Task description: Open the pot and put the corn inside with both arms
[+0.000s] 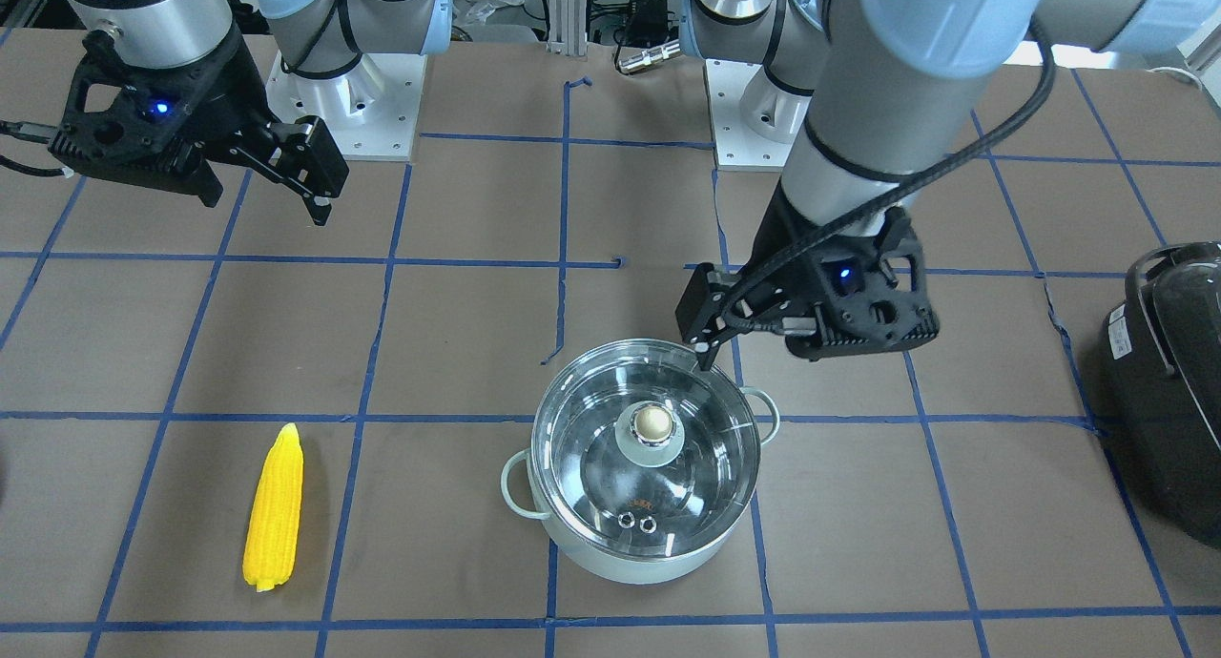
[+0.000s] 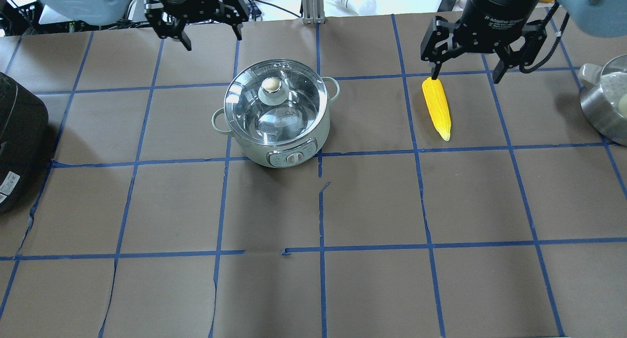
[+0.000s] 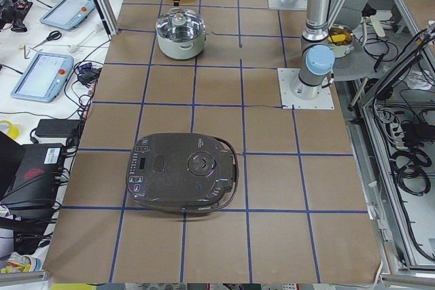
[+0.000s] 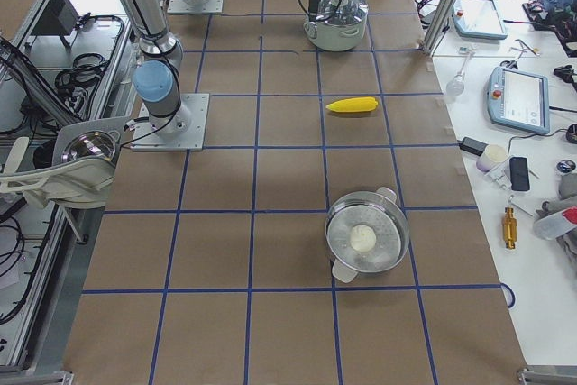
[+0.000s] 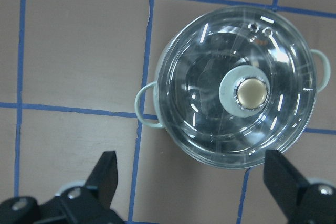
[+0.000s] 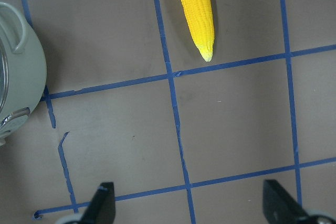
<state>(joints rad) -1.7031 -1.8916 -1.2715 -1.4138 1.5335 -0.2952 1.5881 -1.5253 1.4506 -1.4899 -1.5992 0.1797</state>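
The mint-green pot (image 2: 274, 120) stands on the table with its glass lid (image 5: 236, 93) on and the metal knob (image 2: 271, 85) on top. My left gripper (image 2: 213, 39) is open and empty. It hovers above the table close to the pot, and the pot fills the left wrist view. The yellow corn (image 2: 437, 108) lies flat to the right of the pot. My right gripper (image 2: 465, 76) is open and empty, hovering above the bare table short of the corn. In the right wrist view the corn (image 6: 195, 9) lies ahead of the open fingers.
A large black appliance (image 2: 14, 132) sits at the table's left edge. A steel pot (image 2: 605, 103) with a white item inside sits at the right edge. Blue tape lines grid the brown table (image 2: 372, 201).
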